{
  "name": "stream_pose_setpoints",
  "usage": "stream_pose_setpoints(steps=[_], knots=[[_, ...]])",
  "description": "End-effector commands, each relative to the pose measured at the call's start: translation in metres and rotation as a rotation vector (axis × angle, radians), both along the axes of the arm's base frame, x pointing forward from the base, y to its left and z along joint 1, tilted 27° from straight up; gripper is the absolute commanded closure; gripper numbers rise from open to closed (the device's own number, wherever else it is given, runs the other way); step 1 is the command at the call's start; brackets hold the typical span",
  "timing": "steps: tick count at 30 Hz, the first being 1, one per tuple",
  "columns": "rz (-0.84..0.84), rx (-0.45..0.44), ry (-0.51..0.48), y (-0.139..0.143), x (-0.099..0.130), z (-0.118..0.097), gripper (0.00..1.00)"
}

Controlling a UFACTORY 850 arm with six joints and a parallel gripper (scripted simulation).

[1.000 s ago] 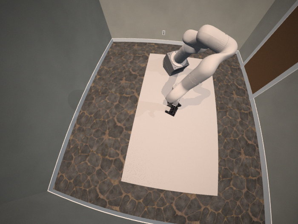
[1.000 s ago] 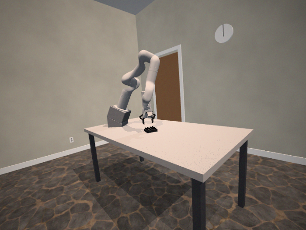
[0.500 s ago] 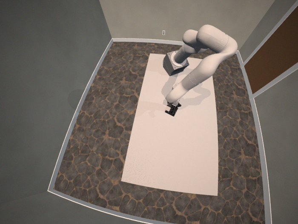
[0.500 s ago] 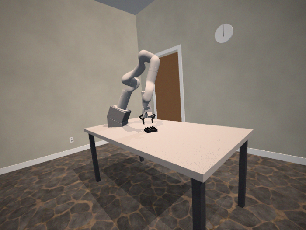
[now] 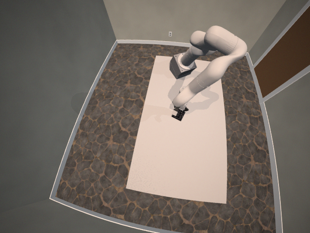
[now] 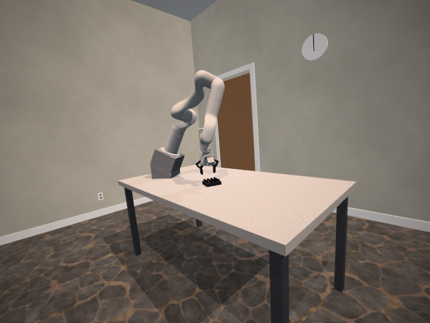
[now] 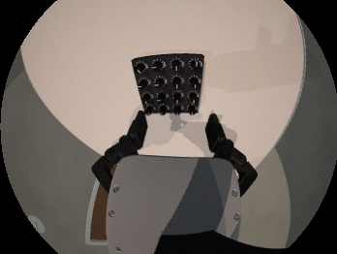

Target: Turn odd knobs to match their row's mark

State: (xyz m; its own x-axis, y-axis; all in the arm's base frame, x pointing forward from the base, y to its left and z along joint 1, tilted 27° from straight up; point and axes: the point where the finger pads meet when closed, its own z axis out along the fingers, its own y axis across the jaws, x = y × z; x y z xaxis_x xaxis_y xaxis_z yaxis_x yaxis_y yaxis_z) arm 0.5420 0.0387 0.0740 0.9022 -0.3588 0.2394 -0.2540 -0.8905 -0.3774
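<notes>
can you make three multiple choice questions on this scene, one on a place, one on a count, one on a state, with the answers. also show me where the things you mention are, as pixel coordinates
1. Where is the knob box (image 5: 180,116) (image 6: 213,182) (image 7: 168,89)?
A) on the floor
B) on the table
C) on the robot's base

2. How many knobs does the box carry?
A) nine
B) twelve
C) sixteen

3. How is the gripper (image 6: 207,171) (image 7: 176,119)?
A) open, holding nothing
B) shut on a knob
C) shut, holding nothing

Answers:
1. B: the exterior view shows the box on the table top (image 5: 183,155) (image 6: 264,194) (image 7: 87,73).
2. C: the wrist view shows four rows of four.
3. A: the fingers stand wide apart in the wrist view, with no knob between them.

Between the earlier top and exterior pictures and now, no change can be made out. For the wrist view, with no earlier picture to set beside it, change cannot be told.
</notes>
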Motion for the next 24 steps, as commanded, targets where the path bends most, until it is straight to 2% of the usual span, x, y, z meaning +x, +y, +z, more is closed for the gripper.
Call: stream_pose_setpoints(steps=[1,24], knots=[[0.0,0.0,-0.001,-0.0002,0.0005,0.0006,0.0],[0.0,0.0,-0.002,0.0017,-0.0049,-0.0011,0.0]])
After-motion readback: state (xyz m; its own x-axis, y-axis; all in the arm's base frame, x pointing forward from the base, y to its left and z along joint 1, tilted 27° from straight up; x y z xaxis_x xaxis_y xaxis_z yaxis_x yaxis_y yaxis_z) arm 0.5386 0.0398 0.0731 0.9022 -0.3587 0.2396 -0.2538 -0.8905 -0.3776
